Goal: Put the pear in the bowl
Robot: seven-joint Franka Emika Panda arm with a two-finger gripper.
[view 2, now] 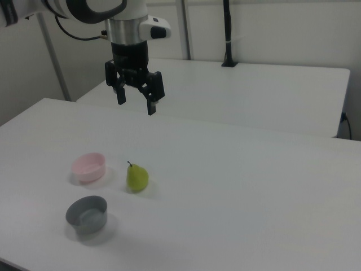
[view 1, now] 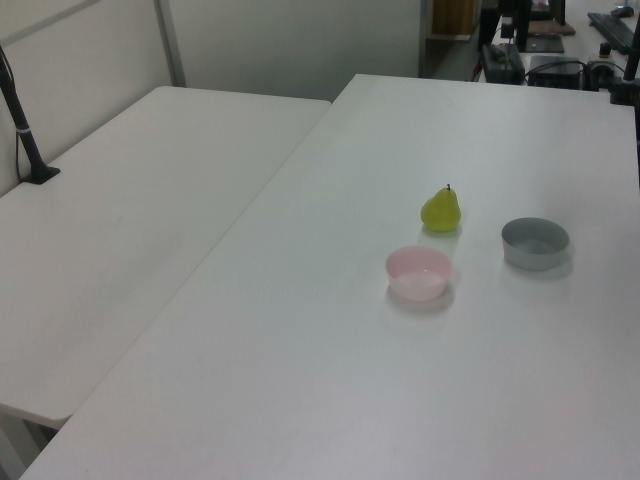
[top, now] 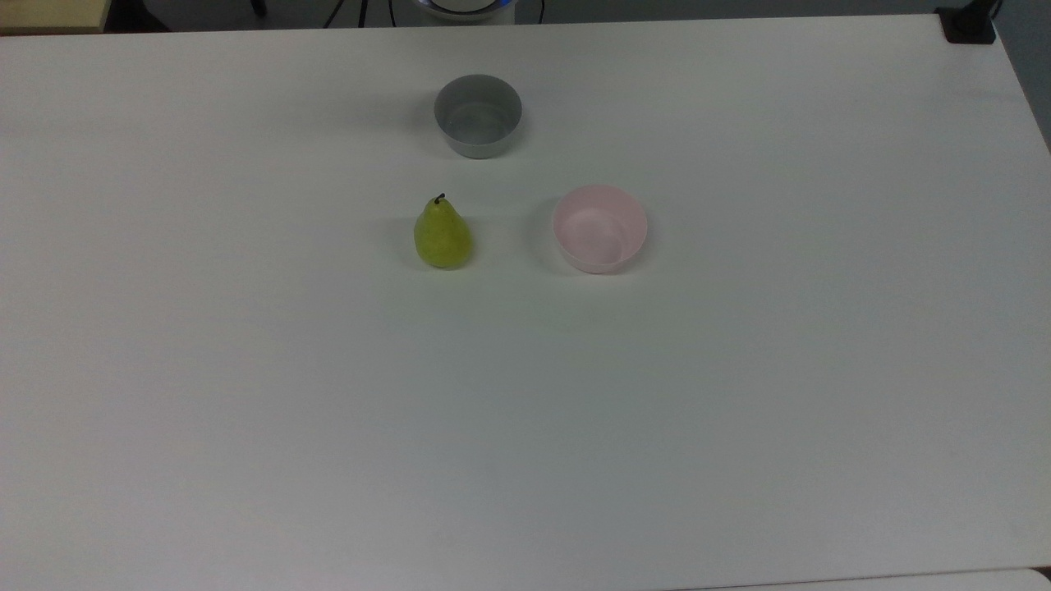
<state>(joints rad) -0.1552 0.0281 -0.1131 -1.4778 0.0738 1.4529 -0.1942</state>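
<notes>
Black and spread wide, my gripper (view 2: 135, 96) hangs high over the tabletop (view 2: 237, 186) with nothing between its fingers. Well below it, a little toward the right view's near side, I see the pear (view 2: 137, 177) standing upright. The pink bowl (view 2: 89, 167) sits just beside the pear on the right view's left, and the grey bowl (view 2: 87, 214) is nearer the camera.

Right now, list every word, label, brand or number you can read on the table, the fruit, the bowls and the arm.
None: there is no readable text.
The pear, the pink bowl, the grey bowl and the white table are plain.
The gripper, open above the table in the right view, shows no legible marking.
</notes>
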